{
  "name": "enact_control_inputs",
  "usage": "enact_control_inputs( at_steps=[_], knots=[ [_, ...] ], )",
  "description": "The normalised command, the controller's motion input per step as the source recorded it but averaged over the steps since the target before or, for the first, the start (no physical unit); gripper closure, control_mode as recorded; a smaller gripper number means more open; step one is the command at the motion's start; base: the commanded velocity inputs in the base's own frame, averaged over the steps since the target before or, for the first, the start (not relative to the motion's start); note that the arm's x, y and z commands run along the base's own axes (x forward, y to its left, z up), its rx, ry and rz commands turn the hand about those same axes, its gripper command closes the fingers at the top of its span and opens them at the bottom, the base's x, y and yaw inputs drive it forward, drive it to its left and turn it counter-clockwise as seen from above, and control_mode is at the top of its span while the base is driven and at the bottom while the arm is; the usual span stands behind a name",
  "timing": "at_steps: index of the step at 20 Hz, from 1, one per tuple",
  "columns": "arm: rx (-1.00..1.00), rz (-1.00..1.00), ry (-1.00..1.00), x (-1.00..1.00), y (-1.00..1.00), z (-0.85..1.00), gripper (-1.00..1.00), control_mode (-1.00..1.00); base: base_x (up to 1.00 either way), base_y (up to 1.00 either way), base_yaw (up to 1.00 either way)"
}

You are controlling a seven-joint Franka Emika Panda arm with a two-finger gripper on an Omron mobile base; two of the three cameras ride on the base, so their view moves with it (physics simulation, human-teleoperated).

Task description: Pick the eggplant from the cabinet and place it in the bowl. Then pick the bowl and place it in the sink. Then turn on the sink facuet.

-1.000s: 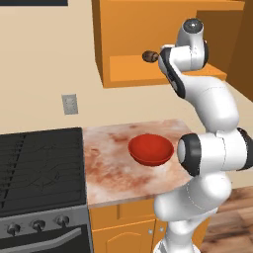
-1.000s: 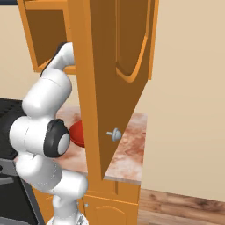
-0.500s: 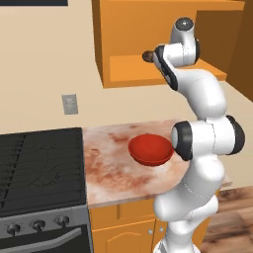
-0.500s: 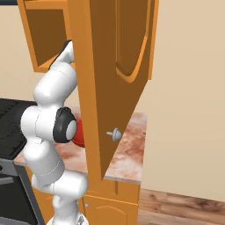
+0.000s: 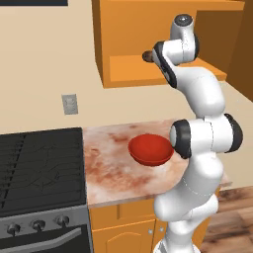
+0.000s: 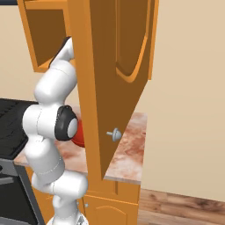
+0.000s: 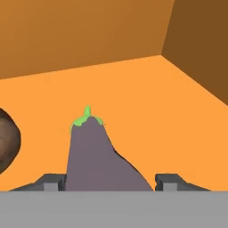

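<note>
The two small dark fingers stand spread wide, one tip on each side of the grey-purple elongated eggplant with its bright green stem tip pointing away from the hand. The eggplant lies between them on the flat orange shelf board of the boxy orange-brown wooden wall cabinet; whether the tips already touch its skin I cannot tell, since its near end runs under the bottom of the hand view. Just to one side of it, a dark brown roundish lump sits on the same shelf, apart from the eggplant. From the left base view, the gripper reaches into the cabinet above the marbled reddish table. Below, the shallow glossy red bowl rests on that table beside the black stove. The cabinet's open door hangs forward in the right base view.
</note>
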Motion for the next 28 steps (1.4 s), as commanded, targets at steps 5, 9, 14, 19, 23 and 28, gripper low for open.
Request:
enact_control_inputs(
  at_steps=[5, 9, 14, 19, 23, 28],
  knots=[
    [0.0, 0.0, 0.03, -0.55, 0.0, -0.19, 1.0, -1.0, 0.0, 0.0, 0.0],
    [0.0, 0.0, 0.0, -0.97, 0.0, -0.24, 1.0, -1.0, 0.0, 0.0, 0.0],
    [-0.01, 0.02, 0.0, -1.0, 0.16, -0.37, 1.0, -1.0, 0.0, 0.0, 0.0],
    [-0.09, 0.14, 0.0, -1.0, 0.37, -0.62, 1.0, -1.0, 0.0, 0.0, 0.0],
    [-0.06, 0.16, 0.03, -1.0, 0.37, -0.59, 1.0, -1.0, 0.0, 0.0, 0.0],
    [-0.06, 0.15, 0.09, -1.0, 0.3, -0.6, 1.0, -1.0, 0.0, 0.0, 0.0]
  ],
)
